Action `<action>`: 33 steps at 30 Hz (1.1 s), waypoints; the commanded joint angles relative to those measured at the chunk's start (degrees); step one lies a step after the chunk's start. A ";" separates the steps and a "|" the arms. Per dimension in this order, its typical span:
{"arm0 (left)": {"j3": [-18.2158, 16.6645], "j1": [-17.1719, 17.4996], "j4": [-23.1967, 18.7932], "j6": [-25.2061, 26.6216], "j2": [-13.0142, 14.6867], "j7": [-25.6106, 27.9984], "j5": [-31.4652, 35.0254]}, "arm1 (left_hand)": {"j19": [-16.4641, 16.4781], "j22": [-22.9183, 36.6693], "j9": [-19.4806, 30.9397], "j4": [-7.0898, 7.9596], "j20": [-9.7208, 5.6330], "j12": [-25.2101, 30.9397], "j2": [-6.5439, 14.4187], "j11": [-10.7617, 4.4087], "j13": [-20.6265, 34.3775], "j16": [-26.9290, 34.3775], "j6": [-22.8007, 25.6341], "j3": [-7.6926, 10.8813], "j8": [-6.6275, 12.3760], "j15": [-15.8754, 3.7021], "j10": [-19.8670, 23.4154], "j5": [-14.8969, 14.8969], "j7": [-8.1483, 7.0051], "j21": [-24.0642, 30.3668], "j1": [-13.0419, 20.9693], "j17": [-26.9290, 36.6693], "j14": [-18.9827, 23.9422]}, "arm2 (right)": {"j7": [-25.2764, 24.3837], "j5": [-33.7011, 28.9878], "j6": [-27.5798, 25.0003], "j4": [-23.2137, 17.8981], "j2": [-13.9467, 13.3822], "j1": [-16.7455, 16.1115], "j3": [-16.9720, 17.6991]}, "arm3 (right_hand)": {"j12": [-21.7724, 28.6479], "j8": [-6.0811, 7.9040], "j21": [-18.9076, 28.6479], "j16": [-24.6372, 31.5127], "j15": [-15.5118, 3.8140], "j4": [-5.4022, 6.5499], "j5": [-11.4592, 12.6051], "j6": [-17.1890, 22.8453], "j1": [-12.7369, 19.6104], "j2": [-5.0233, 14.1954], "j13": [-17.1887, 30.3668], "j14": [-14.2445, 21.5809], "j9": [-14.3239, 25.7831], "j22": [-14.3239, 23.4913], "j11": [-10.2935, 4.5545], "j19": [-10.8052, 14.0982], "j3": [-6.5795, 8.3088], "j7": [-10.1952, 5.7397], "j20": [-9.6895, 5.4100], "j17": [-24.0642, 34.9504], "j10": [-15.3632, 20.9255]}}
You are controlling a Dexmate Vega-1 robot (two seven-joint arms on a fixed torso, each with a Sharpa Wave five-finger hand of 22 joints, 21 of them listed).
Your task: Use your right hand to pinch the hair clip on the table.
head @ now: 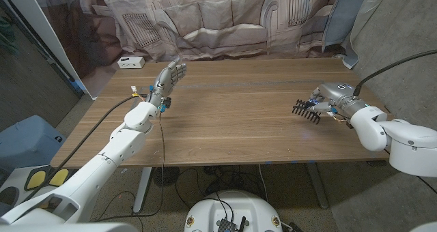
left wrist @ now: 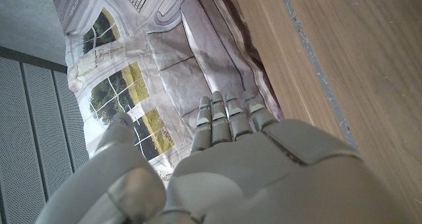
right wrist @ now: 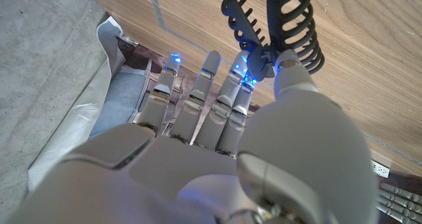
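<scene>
While the wooden table (head: 225,116) takes up the middle of the head view, your working area is small and sits at its right side, so keep every correction local to that spot. Your right hand (head: 334,99) lies at centre right of the head view, fingers pointing toward picture left. The hair clip (head: 304,110), black and toothed, is held in those fingertips, lifted clear of the wood.

In the right wrist view the clip (right wrist: 280,26) is at the upper right, its jaws gaping, with the thumb tip (right wrist: 290,76) against its hinge end and one finger (right wrist: 241,85) meeting it from the other side. Judgement: the clip is pinched at the levers, other fingers extended alongside and not closed on it.

To do the step well:
- Press on the lever tabs, not on the teeth; the open jaws suggest the pads are already placed there.
- Squeeze straight across the hinge. A skewed push would likely let the clip twist out sideways.
- Keep the wrist steady; the hold is narrow and at one end only.

Your left hand (head: 169,78), at upper left of the head view, is raised over the table's far side, fingers spread a little and holding nothing. Leave it parked there, well apart from the clip.
</scene>
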 commanded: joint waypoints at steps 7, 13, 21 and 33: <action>0.22 -0.82 -0.65 1.46 0.32 -0.01 0.03 | -0.15 0.10 0.14 -0.46 -0.18 -0.10 0.38 -0.02 0.30 -0.01 0.45 0.26 -0.15 -0.07 0.48 -0.12 0.23 0.11 0.47 0.22 0.11 | -1.61 1.69 -0.31 0.07 -0.31 -7.72 7.69 | 0.01 0.32 -0.04 -0.28 -5.50 0.21 0.08 5.33 5.33 5.27 0.30 0.37 0.30 -0.02 -0.15 -0.02 -0.45 -4.84 -0.34 0.02 0.55; 0.66 -1.59 -0.89 2.16 0.60 -0.35 0.50 | -0.19 0.09 0.14 -0.51 -0.22 -0.15 0.41 -0.06 0.30 -0.03 0.45 0.31 -0.16 -0.07 0.39 -0.12 0.33 0.11 0.54 0.21 0.08 | 0.03 1.23 0.51 0.88 -0.14 -16.19 16.58 | -0.03 0.27 0.00 -0.48 -5.30 0.31 0.04 5.42 5.27 5.27 0.30 0.26 0.30 -0.02 -0.13 0.04 -0.67 -4.81 -0.15 -0.11 0.60; 0.73 -1.85 -1.21 2.36 0.27 -0.22 0.29 | -0.24 0.09 0.14 -0.57 -0.21 -0.17 0.45 -0.02 0.30 -0.05 0.32 0.37 -0.21 0.00 0.36 -0.13 0.30 0.10 0.62 0.21 0.03 | 3.02 -3.19 2.42 1.53 3.74 -14.99 16.44 | -0.07 0.21 -0.06 -0.62 -5.18 0.35 0.01 5.50 5.31 5.24 0.30 0.12 0.30 -0.03 -0.02 -0.09 -0.94 -4.78 0.04 -0.15 0.69; 0.56 -2.35 -2.54 3.23 1.08 0.12 0.89 | -0.37 0.09 0.14 -0.69 -0.41 -0.21 0.43 0.08 0.30 -0.12 0.36 0.45 -0.19 -0.01 0.28 -0.15 0.32 0.07 0.75 0.20 -0.13 | 7.16 -8.08 3.93 2.01 7.36 -14.74 17.19 | -0.19 0.10 -0.19 -0.87 -5.12 0.42 0.01 5.57 5.42 5.31 0.31 -0.34 0.30 -0.04 0.15 -0.53 -1.34 -4.84 0.18 -0.15 0.63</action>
